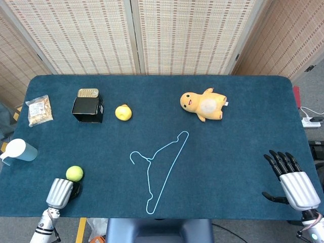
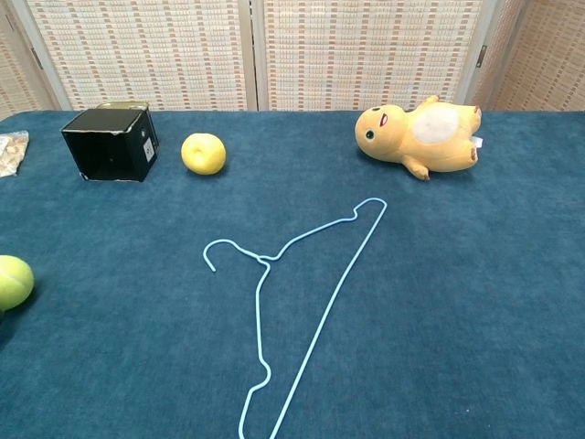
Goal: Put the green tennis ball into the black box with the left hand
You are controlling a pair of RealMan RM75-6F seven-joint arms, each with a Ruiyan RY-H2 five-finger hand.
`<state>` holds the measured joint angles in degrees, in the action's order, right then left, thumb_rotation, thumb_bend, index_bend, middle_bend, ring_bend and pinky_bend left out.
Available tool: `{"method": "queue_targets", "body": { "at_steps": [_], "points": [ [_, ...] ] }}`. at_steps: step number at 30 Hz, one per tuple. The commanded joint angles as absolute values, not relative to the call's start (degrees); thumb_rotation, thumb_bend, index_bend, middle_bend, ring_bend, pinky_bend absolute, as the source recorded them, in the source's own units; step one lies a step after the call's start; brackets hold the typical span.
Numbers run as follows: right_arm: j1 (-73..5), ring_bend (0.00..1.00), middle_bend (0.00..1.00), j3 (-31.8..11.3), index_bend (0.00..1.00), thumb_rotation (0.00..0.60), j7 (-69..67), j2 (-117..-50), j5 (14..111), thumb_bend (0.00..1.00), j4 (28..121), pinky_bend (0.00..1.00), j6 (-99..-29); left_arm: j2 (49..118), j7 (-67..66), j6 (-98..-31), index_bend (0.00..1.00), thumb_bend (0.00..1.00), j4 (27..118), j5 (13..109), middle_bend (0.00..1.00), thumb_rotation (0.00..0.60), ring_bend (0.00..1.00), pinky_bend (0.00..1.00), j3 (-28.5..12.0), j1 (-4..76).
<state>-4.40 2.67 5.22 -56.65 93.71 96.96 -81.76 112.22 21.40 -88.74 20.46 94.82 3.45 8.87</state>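
At the near left table edge, the left hand (image 1: 61, 191) sits just behind the green tennis ball (image 1: 74, 173), possibly touching it; whether its fingers are spread or curled cannot be told. Judged step: approach, ball not yet grasped. Next: enclose the ball, lift, carry to the black box (image 1: 87, 109) well beyond. Right hand (image 1: 293, 182) rests with fingers apart, holding nothing.

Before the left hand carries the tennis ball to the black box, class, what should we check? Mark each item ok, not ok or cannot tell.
1. Left hand beside the tennis ball: ok.
2. Ball firmly held: cannot tell, fingers hidden.
3. Black box opening faces up: ok in the head view.
4. Box empty: cannot tell, inside is dark.
5. Table bare between ball and box: ok.
6. Right hand far from the route: ok.
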Motion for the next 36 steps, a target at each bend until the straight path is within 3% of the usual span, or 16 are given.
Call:
{"method": "queue_targets", "body": {
  "at_steps": [1,20,36],
  "points": [
    [-4.39,0.00,0.00,2.59,0.00,0.600,5.12,-56.67,93.61,0.00,96.87,0.00,-81.75,111.77,20.44,-87.15,1.00,0.84,21.98,94.15,1.00,0.600,1.00,1.00,2.97,9.97],
    [-4.76,0.00,0.00,2.12,0.00,0.600,6.61,-57.01,92.14,0.00,97.27,0.00,-80.60,109.39,14.59,-76.73,1.00,0.85,29.24,89.36,1.00,0.600,1.00,1.00,-1.90,18.51],
    [-5.41,0.00,0.00,1.42,0.00,0.600,9.13,-57.68,90.17,0.00,98.01,0.00,-79.12,111.31,14.55,-65.16,1.00,0.85,21.97,86.22,1.00,0.600,1.00,1.00,-5.03,28.51]
  ]
}}
